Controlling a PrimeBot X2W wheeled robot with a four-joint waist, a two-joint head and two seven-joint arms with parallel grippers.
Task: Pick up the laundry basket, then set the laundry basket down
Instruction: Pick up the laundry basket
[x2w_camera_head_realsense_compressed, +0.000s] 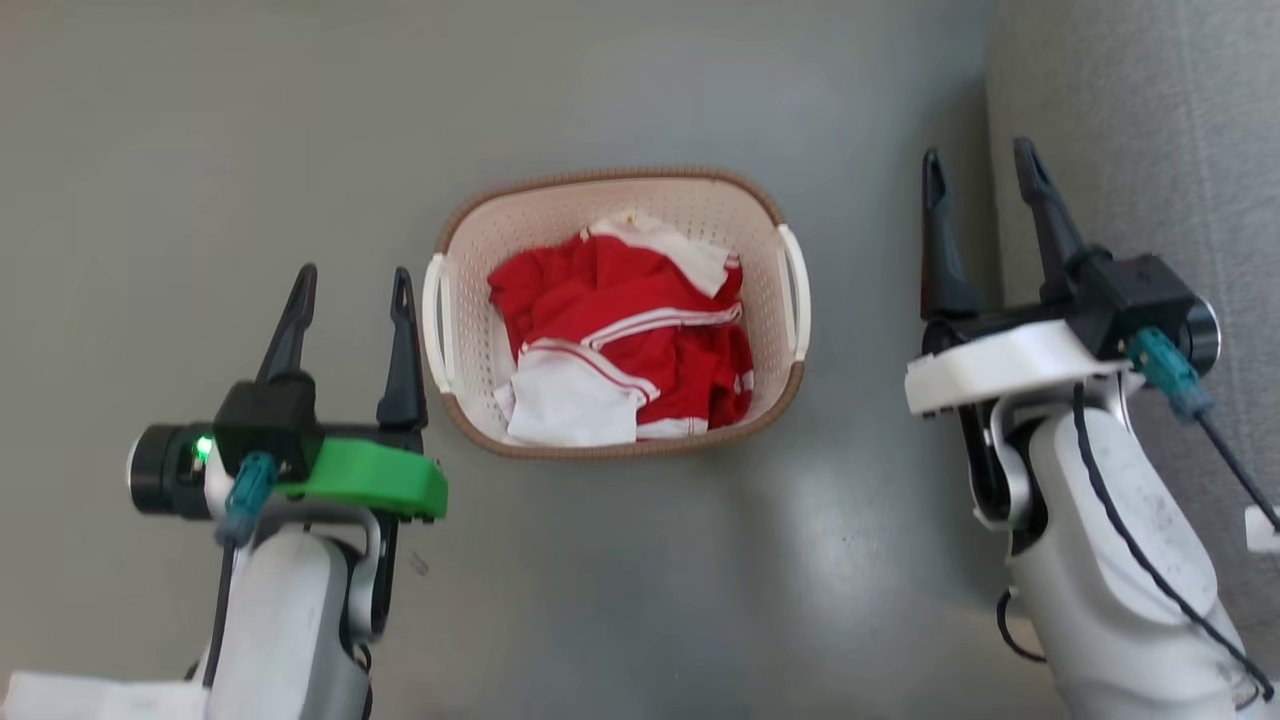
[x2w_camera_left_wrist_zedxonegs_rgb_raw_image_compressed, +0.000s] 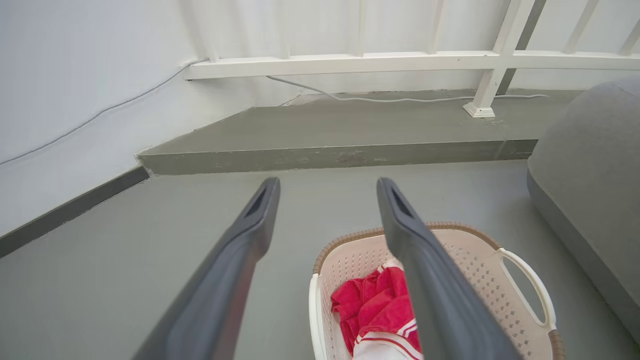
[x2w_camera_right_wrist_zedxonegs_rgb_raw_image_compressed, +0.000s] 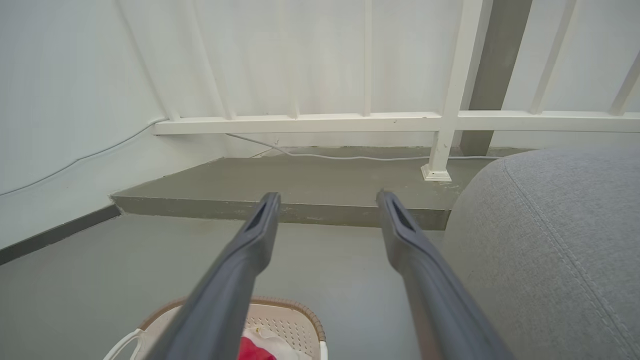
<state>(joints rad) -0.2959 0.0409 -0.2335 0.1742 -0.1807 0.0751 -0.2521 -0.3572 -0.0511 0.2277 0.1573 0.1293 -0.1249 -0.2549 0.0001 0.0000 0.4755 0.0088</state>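
1. The laundry basket (x2w_camera_head_realsense_compressed: 470, 235) sat upright on the grey floor (x2w_camera_head_realsense_compressed: 180, 140) between the two arms, with red and white clothes (x2w_camera_head_realsense_compressed: 620, 330) heaped inside; nothing touched it.
2. In the head view, the left gripper (x2w_camera_head_realsense_compressed: 354, 275) hovered just beside the basket's left handle (x2w_camera_head_realsense_compressed: 436, 312), fingers spread wide and holding nothing; the right gripper (x2w_camera_head_realsense_compressed: 978, 152) hung well apart from the right handle (x2w_camera_head_realsense_compressed: 797, 290) and close to a grey upholstered seat (x2w_camera_head_realsense_compressed: 1150, 120), equally parted and empty.
3. The step in hand looked like the approach, with the lift not yet begun; each gripper would need to come down and inward until one finger passed through its handle's slot.
4. Doing it well probably meant closing on both handles at matching height before raising; an uneven grip could tip the basket and spill the clothes.
5. The right arm had the longer reach and risked brushing the seat; a slow, level lift seemed wisest.
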